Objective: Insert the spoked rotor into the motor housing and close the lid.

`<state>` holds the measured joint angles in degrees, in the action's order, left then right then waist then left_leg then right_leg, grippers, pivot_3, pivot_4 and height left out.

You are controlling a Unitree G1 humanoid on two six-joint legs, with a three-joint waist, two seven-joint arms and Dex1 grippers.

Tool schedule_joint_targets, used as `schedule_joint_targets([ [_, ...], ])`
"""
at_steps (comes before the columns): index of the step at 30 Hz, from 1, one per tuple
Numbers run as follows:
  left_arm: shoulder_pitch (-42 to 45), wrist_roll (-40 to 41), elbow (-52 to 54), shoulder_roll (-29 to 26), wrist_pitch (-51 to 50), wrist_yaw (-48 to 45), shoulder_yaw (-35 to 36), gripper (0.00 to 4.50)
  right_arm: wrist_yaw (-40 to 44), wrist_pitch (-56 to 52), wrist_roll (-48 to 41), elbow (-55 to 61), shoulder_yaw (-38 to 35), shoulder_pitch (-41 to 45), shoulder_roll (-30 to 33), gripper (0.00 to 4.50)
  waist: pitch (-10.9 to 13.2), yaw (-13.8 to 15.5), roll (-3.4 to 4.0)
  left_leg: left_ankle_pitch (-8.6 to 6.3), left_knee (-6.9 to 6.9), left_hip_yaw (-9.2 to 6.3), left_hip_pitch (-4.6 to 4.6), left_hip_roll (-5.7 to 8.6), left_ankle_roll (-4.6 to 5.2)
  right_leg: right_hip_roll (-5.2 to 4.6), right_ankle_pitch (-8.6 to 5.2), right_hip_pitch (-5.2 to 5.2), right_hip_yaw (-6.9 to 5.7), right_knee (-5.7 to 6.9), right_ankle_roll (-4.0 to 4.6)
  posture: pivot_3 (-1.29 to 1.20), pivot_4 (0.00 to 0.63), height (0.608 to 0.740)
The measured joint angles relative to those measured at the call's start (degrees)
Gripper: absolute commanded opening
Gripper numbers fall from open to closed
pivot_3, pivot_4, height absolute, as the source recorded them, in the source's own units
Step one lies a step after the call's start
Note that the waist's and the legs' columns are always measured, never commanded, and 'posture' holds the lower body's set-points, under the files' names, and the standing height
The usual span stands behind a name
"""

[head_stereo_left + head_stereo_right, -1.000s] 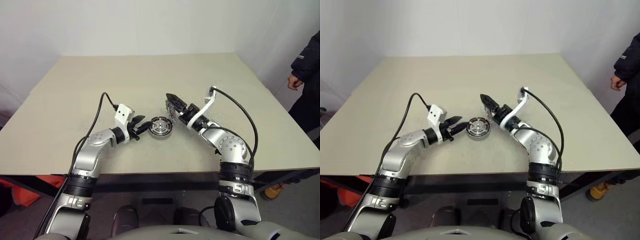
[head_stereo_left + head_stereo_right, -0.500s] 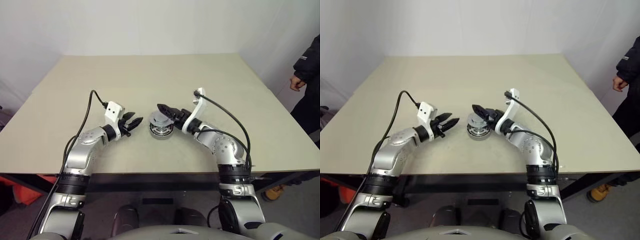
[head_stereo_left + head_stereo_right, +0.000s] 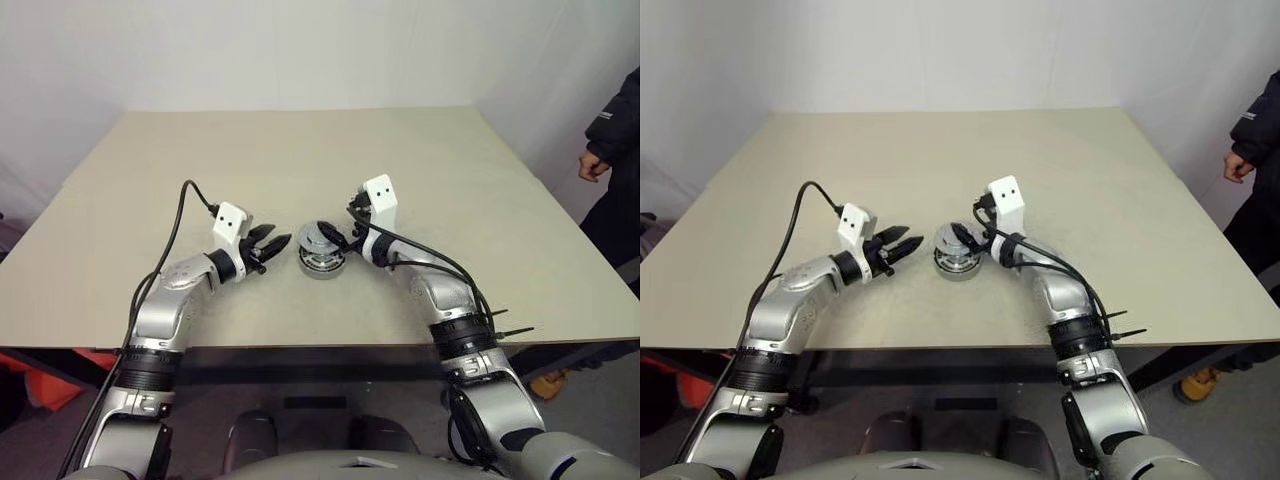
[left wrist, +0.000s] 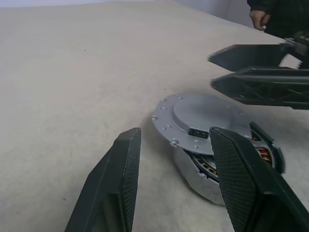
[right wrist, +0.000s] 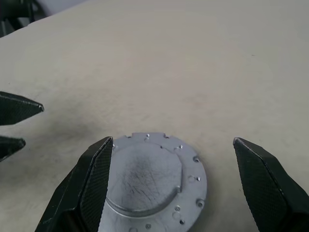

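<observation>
Both end effectors stand apart, empty: right end effector has swung down over the lid, now resting askew on the motor housing; left end effector waits beside. Seating remains.

**Housing in the middle, one gripper at each side**

The squat round silver metal motor housing stands on the wide beige table, near the front edge and about in the middle between left and right. The flat grey metal lid with small holes lies on top of the housing, tilted and shifted to one side, so the windings under it show at one edge. The left gripper is just beside the housing on its left, apart from it. The right gripper is at the housing's right side, its fingers reaching to both sides of the lid. A person in a dark sleeve stands beyond the table's right edge.
</observation>
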<state>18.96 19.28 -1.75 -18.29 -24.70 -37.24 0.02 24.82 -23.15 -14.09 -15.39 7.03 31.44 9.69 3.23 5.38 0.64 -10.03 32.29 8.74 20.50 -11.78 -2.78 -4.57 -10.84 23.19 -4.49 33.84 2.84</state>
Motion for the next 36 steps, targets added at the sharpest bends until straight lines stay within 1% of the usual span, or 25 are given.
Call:
schedule_joint_targets([
  [10, -1.9, 0.9, 2.0, -1.4, -0.8, 0.3, 0.4, 2.38, 3.4, -0.8, 1.1, -4.6, 0.4, 2.1, -3.5, 4.48, 0.0, 0.0, 0.00, -0.10, 0.12, -0.02, -0.06, -0.01, 0.18, 0.00, 0.03, -0.09, 0.00, 0.05, 0.05, 0.00, 0.000, 0.740],
  [18, -3.5, 0.9, 3.5, -1.5, -0.9, 1.2, 0.6, 2.38, 4.3, 0.3, 2.2, -8.6, 0.4, 2.8, -3.8, 4.48, 0.0, -0.1, 0.00, -0.11, 0.14, -0.02, -0.12, -0.03, 0.18, 0.04, 0.03, -0.12, 0.01, 0.09, 0.06, 0.00, 0.000, 0.740],
  [25, -3.6, 0.9, 4.4, -1.5, -1.1, 1.4, 0.6, 2.38, 5.4, 1.8, 4.0, -9.6, 0.5, 2.9, -3.8, 4.48, 0.0, -0.1, 0.00, -0.11, 0.14, -0.01, -0.24, -0.03, 0.18, 0.04, 0.03, -0.22, 0.02, 0.09, 0.05, 0.00, 0.000, 0.740],
  [28, -3.6, 0.9, 4.4, -1.6, -1.0, 1.5, 0.6, 2.38, 6.0, 3.0, 5.0, -10.2, 1.0, 2.9, -3.6, 3.84, 0.0, -0.1, 0.00, -0.11, 0.14, -0.01, -0.25, -0.02, 0.18, 0.04, 0.03, -0.23, 0.02, 0.10, 0.06, 0.00, 0.000, 0.740],
  [30, -3.5, 0.9, 4.4, -1.6, -1.0, 1.6, 0.8, 2.38, 6.5, 3.8, 5.5, -10.6, 1.0, 2.9, -3.3, 3.15, 0.0, -0.1, 0.00, -0.11, 0.14, -0.01, -0.26, -0.02, 0.19, 0.04, 0.03, -0.24, 0.02, 0.10, 0.06, 0.00, 0.000, 0.740],
  [31, -3.5, 0.9, 4.4, -1.7, -1.0, 1.6, 0.8, 2.38, 6.6, 3.9, 5.6, -10.6, 1.1, 3.0, -3.3, 3.07, 0.0, -0.1, 0.00, -0.11, 0.14, -0.01, -0.26, -0.02, 0.19, 0.04, 0.03, -0.24, 0.03, 0.10, 0.06, 0.00, 0.000, 0.740],
  [36, -3.5, 0.9, 4.4, -1.7, -1.0, 1.9, 0.9, 2.38, 7.4, 4.4, 6.4, -10.9, 1.5, 3.2, -2.8, 3.07, 0.0, -0.1, 0.00, -0.11, 0.15, -0.01, -0.26, -0.02, 0.19, 0.04, 0.03, -0.24, 0.03, 0.10, 0.06, 0.00, 0.000, 0.740],
])
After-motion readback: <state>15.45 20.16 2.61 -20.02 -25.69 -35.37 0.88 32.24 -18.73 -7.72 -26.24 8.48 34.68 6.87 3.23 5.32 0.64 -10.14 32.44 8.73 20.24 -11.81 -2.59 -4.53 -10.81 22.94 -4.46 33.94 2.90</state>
